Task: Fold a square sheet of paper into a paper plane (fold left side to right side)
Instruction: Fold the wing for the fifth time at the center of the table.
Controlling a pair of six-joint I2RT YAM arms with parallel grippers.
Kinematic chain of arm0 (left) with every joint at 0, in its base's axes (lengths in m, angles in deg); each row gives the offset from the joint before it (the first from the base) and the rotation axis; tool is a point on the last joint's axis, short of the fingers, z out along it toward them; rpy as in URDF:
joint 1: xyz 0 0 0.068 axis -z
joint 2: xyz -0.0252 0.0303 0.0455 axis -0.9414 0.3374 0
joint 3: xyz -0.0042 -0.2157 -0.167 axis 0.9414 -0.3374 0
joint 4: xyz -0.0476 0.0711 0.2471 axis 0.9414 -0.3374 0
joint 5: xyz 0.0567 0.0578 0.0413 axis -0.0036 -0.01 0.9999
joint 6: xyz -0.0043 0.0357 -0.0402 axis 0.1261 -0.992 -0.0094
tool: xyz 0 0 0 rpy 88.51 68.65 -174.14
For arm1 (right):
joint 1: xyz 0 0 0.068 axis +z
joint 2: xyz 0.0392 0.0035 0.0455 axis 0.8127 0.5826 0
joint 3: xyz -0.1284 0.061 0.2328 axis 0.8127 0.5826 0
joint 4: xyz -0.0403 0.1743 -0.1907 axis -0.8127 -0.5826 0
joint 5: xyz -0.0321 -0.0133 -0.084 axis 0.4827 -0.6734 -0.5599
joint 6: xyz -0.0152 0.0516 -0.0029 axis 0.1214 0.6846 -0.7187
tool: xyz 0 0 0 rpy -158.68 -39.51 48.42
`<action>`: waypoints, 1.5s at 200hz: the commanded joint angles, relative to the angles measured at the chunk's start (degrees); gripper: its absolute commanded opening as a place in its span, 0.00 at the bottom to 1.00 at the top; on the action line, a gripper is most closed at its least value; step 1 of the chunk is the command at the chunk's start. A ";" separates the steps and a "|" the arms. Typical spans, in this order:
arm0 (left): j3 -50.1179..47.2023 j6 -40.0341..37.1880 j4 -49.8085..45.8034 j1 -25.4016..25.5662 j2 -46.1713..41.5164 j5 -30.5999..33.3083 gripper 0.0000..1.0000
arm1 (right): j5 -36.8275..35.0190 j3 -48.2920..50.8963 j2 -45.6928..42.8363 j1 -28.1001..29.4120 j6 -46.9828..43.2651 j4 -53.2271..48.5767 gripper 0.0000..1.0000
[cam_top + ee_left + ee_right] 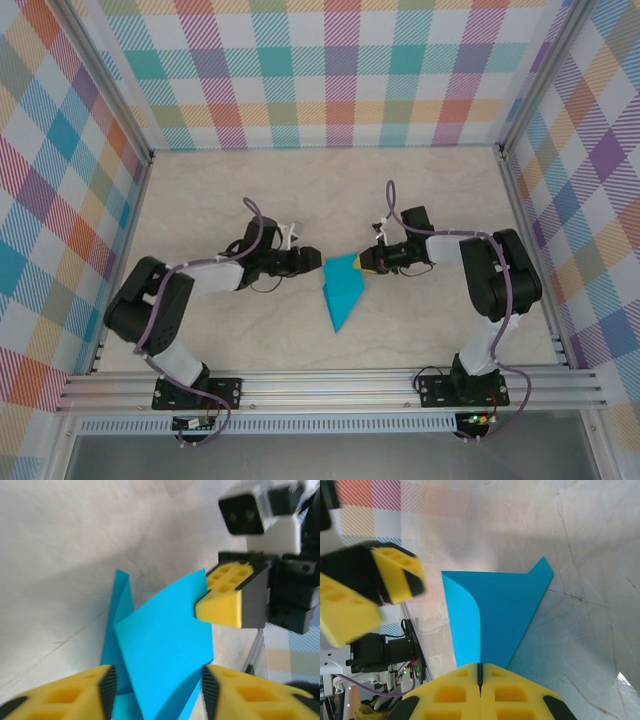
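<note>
The paper plane (343,290) lies in the middle of the table (200,200), a teal-blue folded dart with its wide end toward the far side and its point toward the near edge. Its upper flap is lifted off the layers below, as my left wrist camera shows (165,650).

My right gripper (362,263) sits at the plane's far right corner. Its jaws are pressed together with no gap, and the flap's edge runs straight into the seam between them (480,667), so I am pinching the paper there.

My left gripper (312,260) is just to the left of the plane's wide end, facing the right one across it. Its yellow fingers (85,692) stand apart, with the raised flap beyond their tips. I cannot tell whether either pad touches the paper, but they are not clamped on it.
</note>
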 commanded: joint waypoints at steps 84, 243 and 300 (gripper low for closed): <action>2.81 -9.81 -33.33 23.48 -19.18 29.49 0.59 | -10.83 -1.99 -3.29 5.25 13.05 -6.71 0.00; 23.85 -9.93 -48.57 42.67 10.79 60.01 0.55 | -16.57 -5.20 -1.96 7.30 18.63 -10.50 0.00; 24.19 -8.93 -49.90 42.88 13.02 61.53 0.46 | -16.90 -5.31 -1.72 7.30 18.47 -11.17 0.00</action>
